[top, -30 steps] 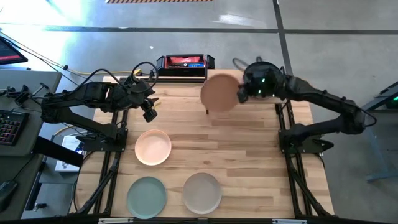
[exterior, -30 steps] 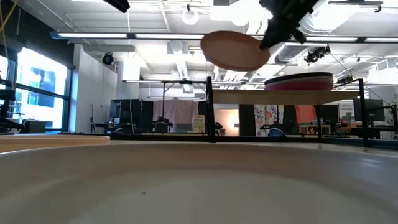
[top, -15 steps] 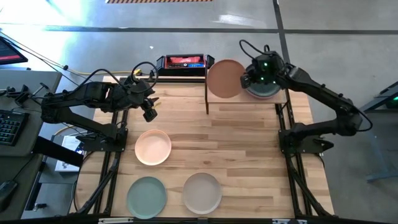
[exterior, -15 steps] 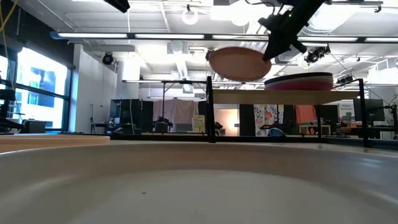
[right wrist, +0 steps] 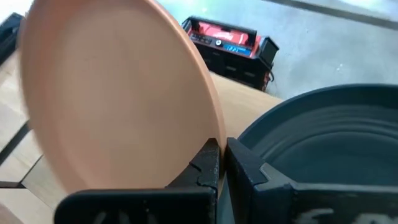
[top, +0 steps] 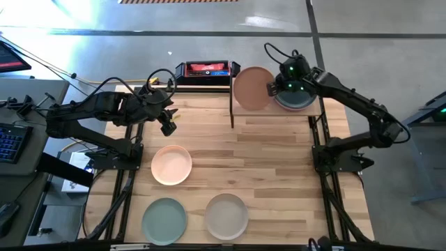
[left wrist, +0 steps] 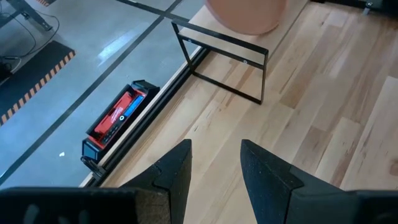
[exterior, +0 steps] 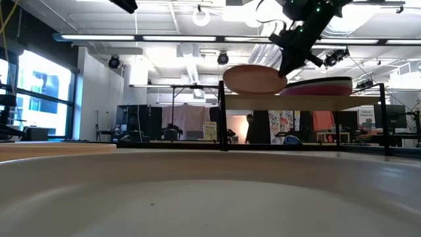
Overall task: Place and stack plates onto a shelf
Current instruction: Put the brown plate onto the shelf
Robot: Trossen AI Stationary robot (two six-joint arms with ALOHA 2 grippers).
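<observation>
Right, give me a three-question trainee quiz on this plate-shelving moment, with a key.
1. True or false: the right gripper is shut on the tan plate.
2. How many plates lie on the tabletop in front of the shelf? A) two B) three C) four
3. Fill in: the left gripper hovers over the tabletop, holding ____.

Key
1. True; its fingers pinch the tan plate's rim beside the charcoal plate at the top of the stack.
2. B: the peach plate, the sage green plate and the beige-grey plate.
3. Nothing; its fingers are apart.
</observation>
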